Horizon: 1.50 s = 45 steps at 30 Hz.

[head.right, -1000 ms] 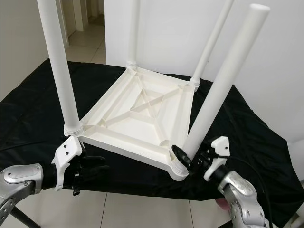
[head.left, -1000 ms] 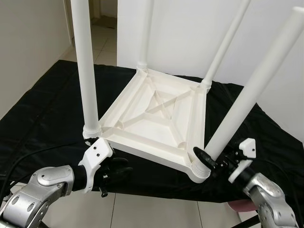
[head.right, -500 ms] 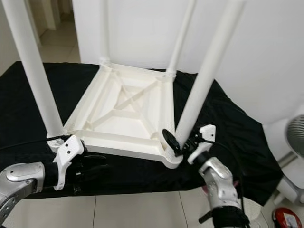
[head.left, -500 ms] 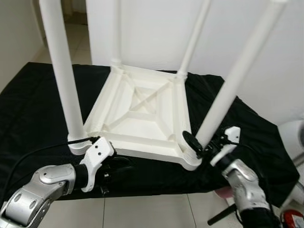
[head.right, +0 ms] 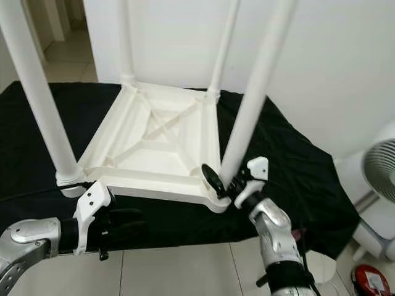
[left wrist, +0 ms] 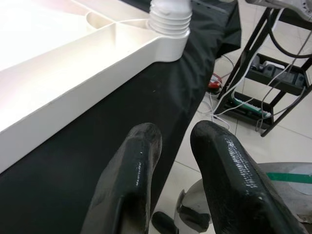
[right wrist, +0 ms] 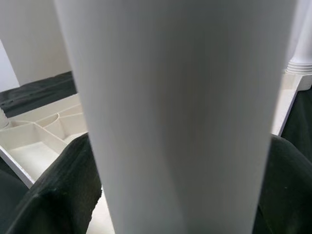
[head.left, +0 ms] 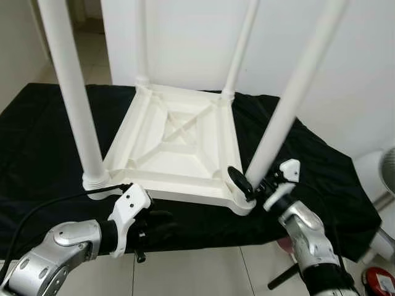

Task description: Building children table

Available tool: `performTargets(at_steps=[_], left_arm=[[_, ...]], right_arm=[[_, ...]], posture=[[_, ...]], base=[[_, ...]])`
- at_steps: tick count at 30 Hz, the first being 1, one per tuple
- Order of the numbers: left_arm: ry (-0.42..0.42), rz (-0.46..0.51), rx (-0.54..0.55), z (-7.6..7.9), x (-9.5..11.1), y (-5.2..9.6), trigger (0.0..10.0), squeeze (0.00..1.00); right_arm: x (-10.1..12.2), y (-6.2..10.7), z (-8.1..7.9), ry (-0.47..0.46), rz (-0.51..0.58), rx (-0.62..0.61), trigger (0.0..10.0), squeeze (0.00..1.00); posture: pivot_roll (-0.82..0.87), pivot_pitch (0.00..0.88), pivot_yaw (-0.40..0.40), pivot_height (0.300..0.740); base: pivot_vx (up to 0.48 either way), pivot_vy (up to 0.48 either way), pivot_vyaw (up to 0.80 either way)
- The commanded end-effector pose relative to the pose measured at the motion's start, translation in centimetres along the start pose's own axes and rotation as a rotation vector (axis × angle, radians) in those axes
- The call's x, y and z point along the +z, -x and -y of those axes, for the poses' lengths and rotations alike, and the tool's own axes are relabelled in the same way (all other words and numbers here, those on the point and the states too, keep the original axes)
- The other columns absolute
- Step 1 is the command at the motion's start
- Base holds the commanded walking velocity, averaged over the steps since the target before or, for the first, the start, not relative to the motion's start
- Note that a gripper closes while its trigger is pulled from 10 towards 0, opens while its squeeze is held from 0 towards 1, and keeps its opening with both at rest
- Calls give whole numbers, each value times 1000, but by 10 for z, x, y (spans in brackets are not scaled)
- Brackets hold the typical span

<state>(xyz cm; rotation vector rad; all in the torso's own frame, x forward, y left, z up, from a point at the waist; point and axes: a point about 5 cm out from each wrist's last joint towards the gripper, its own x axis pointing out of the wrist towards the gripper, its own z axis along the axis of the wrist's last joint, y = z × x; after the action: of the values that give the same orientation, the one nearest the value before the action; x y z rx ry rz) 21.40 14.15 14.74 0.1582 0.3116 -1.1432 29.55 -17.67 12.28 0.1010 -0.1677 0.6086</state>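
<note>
Left eye view: the left end effector (head.left: 150, 223), fingers narrowly parted and holding nothing, hovers just in front of the upturned white children's table (head.left: 176, 148), which lies on the black-draped desk (head.left: 37, 142). At the near right corner, the right end effector (head.left: 247, 185) grips the table leg (head.left: 290, 98) near its base. Since a second ago the camera has swung rightward; a fan (head.right: 378, 169) has come into sight.

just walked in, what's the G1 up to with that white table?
The white children's table lies upside down on a black cloth, with all four legs standing up. The right gripper is clamped around the near-right leg just above its socket. The left gripper hovers over the cloth in front of the table's near edge, fingers slightly apart and holding nothing.
</note>
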Motion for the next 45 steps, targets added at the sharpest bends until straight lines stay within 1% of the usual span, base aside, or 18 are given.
performTargets(at_steps=[1,3,4,7,11,14,20,24,26,28,30,32,33,36,38,40,41,45], left_arm=[[1,2,-3,1,1,0,10000,0],[-4,3,-5,0,2,-1,10000,0],[-4,3,-5,0,2,-1,10000,0],[0,2,-18,-1,3,-2,10000,0],[10,-1,-29,1,2,-3,10000,0],[22,29,-42,9,6,-11,10000,0],[24,35,-30,15,7,-19,10000,0],[17,82,61,14,15,-30,10000,0],[-31,103,103,13,20,-36,10000,0],[-48,100,129,12,20,-39,10000,0],[-104,120,160,9,23,-44,10000,0],[-117,126,166,8,23,-45,10000,0],[-73,134,180,7,24,-47,10000,1000],[-78,111,218,5,25,-53,10000,1000],[-120,79,250,2,25,-60,10000,1000],[-120,79,250,2,25,-60,10000,1000],[-143,60,262,0,25,-65,10000,1000],[-183,25,268,-1,23,-72,10000,1000]], right_arm=[[4,-1,1,16,11,10,10000,0],[9,13,6,24,18,-19,10000,0],[9,13,6,24,18,-19,10000,0],[16,31,9,38,27,-54,10000,0],[22,39,8,49,33,-63,10000,0],[26,49,7,62,30,-62,10000,0],[28,53,5,58,27,-62,10000,0],[30,55,1,53,29,-61,10000,0],[30,55,-2,46,25,-55,10000,0],[29,54,-3,44,24,-53,10000,0],[29,53,-5,42,22,-51,10000,0],[29,53,-6,42,21,-51,10000,0],[29,52,-6,40,21,-49,10000,0],[29,52,-7,38,19,-47,10000,0],[29,51,-7,34,18,-47,10000,0],[29,51,-7,34,18,-47,10000,0],[29,50,-7,34,17,-49,10000,0],[29,50,-7,35,14,-50,10000,0]], posture=[[15,0,-103,740],[7,0,-99,740],[7,0,-99,740],[-3,0,-86,740],[-5,0,-82,740],[-8,0,-72,740],[-11,0,-65,740],[-11,0,-64,740],[-9,0,-63,740],[-9,0,-63,740],[-8,0,-63,740],[-8,0,-63,740],[-7,0,-62,740],[-8,0,-64,740],[-9,0,-65,740],[-9,0,-65,740],[-10,0,-67,740],[-12,0,-66,740]], base=[[0,0,0],[0,0,0],[0,0,0],[0,0,0],[0,0,0],[0,0,0],[0,0,0],[0,0,0],[0,0,0],[0,0,0],[0,0,0],[0,0,0],[0,0,0],[0,0,0],[0,0,0],[0,0,0],[0,0,0],[0,0,0]])
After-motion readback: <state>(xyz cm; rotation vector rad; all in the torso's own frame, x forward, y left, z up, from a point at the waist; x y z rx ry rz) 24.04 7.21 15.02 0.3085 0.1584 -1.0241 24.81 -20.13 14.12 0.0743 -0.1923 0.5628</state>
